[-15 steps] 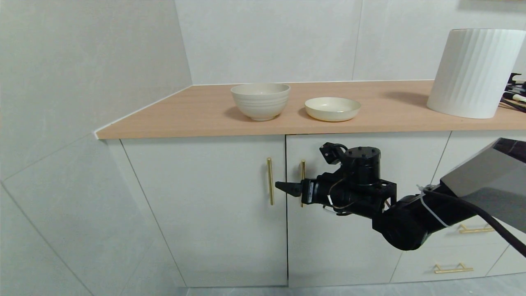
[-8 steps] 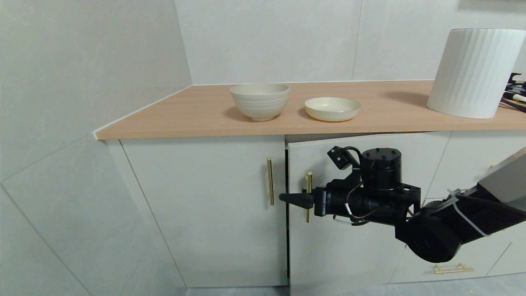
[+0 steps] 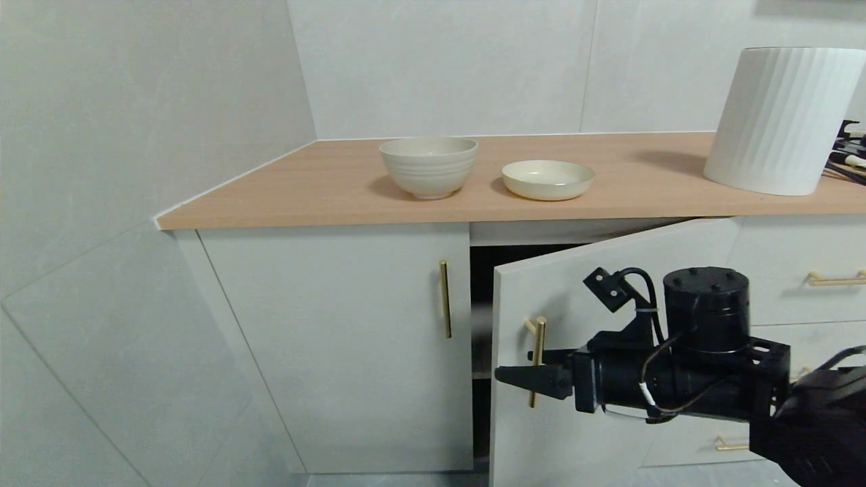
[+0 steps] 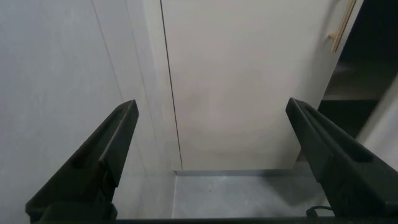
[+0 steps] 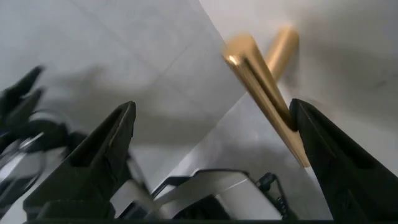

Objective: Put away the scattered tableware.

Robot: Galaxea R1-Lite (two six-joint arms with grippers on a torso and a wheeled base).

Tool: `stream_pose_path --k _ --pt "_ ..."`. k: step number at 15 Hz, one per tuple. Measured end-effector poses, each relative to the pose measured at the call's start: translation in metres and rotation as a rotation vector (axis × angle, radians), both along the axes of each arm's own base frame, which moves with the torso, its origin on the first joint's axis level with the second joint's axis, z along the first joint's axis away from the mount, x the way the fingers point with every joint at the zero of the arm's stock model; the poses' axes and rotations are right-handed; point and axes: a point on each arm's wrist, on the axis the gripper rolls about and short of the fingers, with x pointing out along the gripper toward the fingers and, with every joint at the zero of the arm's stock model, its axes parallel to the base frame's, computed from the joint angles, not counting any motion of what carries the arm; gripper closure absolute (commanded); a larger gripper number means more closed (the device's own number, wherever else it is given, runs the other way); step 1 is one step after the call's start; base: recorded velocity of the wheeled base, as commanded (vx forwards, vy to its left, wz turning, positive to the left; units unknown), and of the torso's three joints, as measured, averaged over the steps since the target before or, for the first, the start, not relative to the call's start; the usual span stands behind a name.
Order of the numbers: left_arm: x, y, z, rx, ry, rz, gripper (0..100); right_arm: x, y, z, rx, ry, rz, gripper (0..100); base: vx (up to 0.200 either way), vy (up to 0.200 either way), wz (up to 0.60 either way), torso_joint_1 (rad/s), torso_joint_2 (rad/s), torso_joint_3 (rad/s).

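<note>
Head view: bowl (image 3: 429, 166) and dish (image 3: 547, 179) side by side on counter (image 3: 325, 189); right door (image 3: 555, 284) ajar, right gripper (image 3: 514, 374) at its gold handle (image 3: 538, 338). Right wrist view: fingers (image 5: 99, 155) spread, handle against one. Left gripper (image 4: 211, 106) spread, empty, facing closed door (image 4: 236, 93).

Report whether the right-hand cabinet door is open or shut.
Partly open: the right cabinet door stands angled out, a dark gap between it and the left door. The right gripper straddles its gold handle.
</note>
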Motion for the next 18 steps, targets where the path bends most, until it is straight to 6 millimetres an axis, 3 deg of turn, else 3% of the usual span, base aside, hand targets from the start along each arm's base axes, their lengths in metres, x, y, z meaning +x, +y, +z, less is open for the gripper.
stream_pose_path --k 4,10,12,15,18 --pt "0.000 0.000 0.000 -0.001 0.000 0.000 0 -0.025 -0.016 0.008 0.023 0.002 0.071 0 0.000 0.000 0.00 0.000 0.00 0.000" --pt "-0.001 0.000 0.005 -0.005 -0.034 -0.006 0 -0.041 -0.027 0.010 0.027 0.003 0.085 0 0.000 0.000 0.00 0.000 0.00 0.000" --pt "-0.005 -0.002 0.019 -0.001 -0.080 -0.075 0 -0.043 -0.028 0.011 0.030 -0.001 0.085 0 0.000 0.000 0.00 0.000 0.00 0.000" --pt "-0.014 -0.006 0.057 -0.012 -0.060 -0.295 0 -0.044 -0.029 0.013 0.033 -0.006 0.086 0 0.000 0.000 0.00 0.000 0.00 0.000" --pt "0.000 -0.010 0.101 -0.040 0.024 -0.483 0 -0.045 -0.029 0.014 0.036 -0.010 0.086 0 0.000 0.000 0.00 0.000 0.00 0.000"
